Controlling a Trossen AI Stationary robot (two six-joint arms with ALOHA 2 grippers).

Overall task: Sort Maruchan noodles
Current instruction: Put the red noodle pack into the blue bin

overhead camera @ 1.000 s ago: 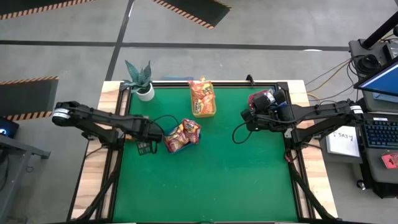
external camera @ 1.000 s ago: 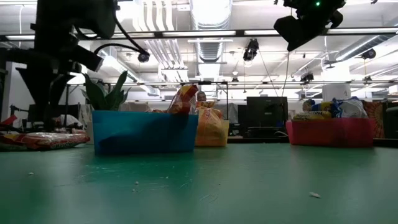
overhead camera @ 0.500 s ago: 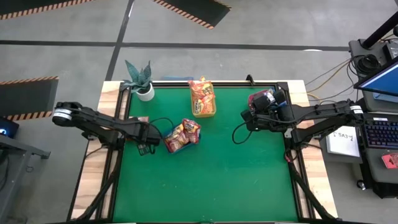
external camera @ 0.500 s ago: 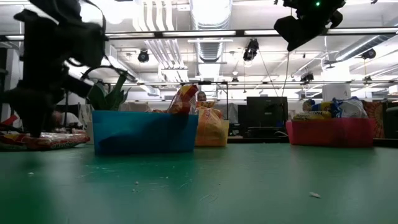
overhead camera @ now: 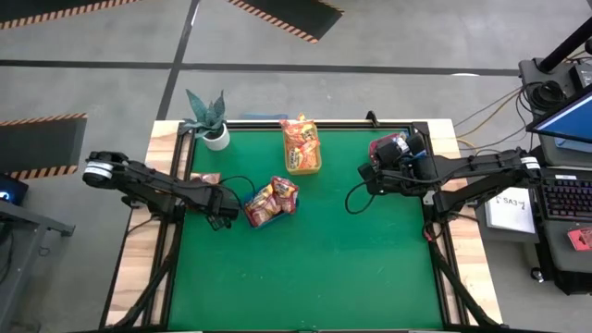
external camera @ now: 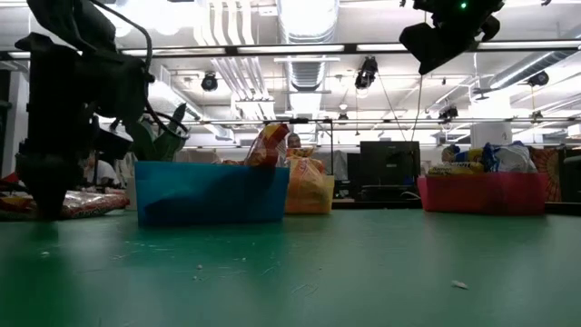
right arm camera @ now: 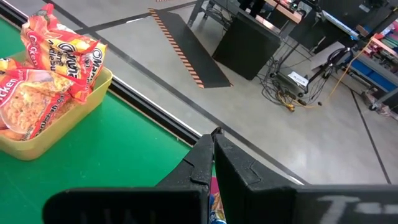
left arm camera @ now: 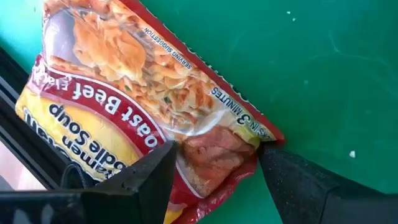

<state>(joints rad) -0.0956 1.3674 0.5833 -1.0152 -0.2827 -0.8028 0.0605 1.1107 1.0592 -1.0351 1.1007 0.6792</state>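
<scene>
Item: one roast beef noodle packet, red-edged with a yellow label, lying flat at the left edge of the bench, against the dark frame rail. Your left gripper is down over it, fingers spread, one on each side of the packet's near end and not yet pinching. Handling, as a judgement: light, a crinkly and slippery film over a brittle noodle block, so close across the narrow end and squeeze gently, or the block may crack or the film slide out. Other packets already sit in the blue bin, the yellow bin and the red bin. Your right gripper, fingers pressed together and empty, waits over the far right corner.
</scene>
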